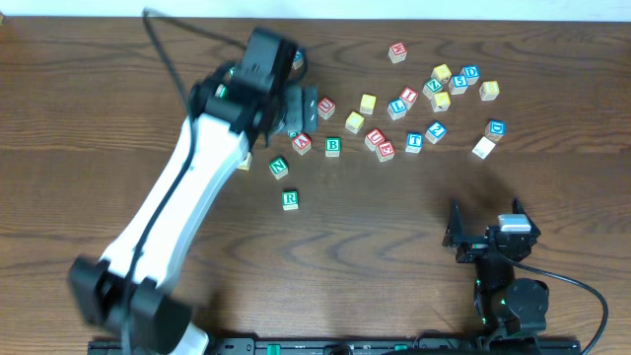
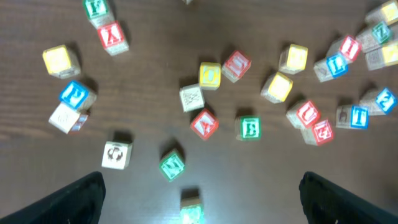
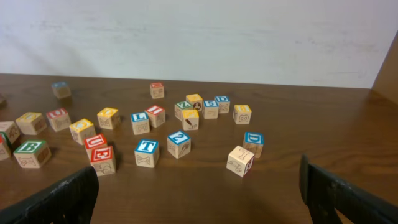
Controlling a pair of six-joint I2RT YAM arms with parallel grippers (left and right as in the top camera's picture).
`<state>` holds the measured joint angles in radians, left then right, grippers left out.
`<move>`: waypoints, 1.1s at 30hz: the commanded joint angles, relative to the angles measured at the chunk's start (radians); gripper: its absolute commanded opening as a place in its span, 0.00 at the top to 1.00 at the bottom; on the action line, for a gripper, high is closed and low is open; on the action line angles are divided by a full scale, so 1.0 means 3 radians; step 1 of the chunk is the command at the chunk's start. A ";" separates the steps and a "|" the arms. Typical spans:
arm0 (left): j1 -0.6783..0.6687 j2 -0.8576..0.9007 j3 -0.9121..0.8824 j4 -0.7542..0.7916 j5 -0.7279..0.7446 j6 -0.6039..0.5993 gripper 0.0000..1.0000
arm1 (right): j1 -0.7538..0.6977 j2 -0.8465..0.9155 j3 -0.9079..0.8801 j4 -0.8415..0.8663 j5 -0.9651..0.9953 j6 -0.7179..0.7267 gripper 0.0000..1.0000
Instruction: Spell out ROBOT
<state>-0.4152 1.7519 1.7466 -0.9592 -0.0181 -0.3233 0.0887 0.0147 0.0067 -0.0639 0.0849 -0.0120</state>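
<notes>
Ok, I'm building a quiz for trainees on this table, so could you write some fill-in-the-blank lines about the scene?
1. The green cube lying alone, nearest the robot's side of the table, shows the letter ___.
2. The T cube has a ___ face.
3. The left end effector and right end effector both stand ___.
Missing words: R; blue; open.

Dark brown wood-grain tabletop (image 1: 394, 227) under even, diffuse light; a plain pale wall (image 3: 199, 37) rises directly behind its far edge.

Hovered with left gripper (image 1: 301, 110) just beside green B cube (image 1: 333, 146), green R cube (image 1: 290, 199) well behind, toward the arm's base.
</notes>
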 commanded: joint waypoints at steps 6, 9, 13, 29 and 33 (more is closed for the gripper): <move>0.0017 0.1143 0.1334 -0.0692 0.0221 -0.0259 0.02 | -0.0022 -0.0011 -0.0004 -0.0013 -0.0005 -0.0039 0.01; 0.0019 0.1542 0.1461 -0.0765 0.0263 -0.0161 0.02 | -0.0022 -0.0011 -0.0004 -0.0013 -0.0005 -0.0039 0.01; 0.0019 0.1830 0.1461 -0.0764 0.0262 -0.0122 0.02 | -0.0022 -0.0011 -0.0004 -0.0013 -0.0005 -0.0039 0.01; 0.0022 0.2118 0.1459 -0.0460 0.0159 0.0055 0.02 | -0.0022 -0.0011 -0.0004 -0.0013 -0.0005 -0.0039 0.01; 0.0023 0.2145 0.1459 -0.0373 0.0104 0.0165 0.02 | -0.0022 -0.0011 -0.0004 -0.0013 -0.0005 -0.0039 0.01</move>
<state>-0.4141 2.3867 2.1666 -1.0775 0.0422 -0.3164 0.0887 0.0147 0.0067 -0.0639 0.0849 -0.0120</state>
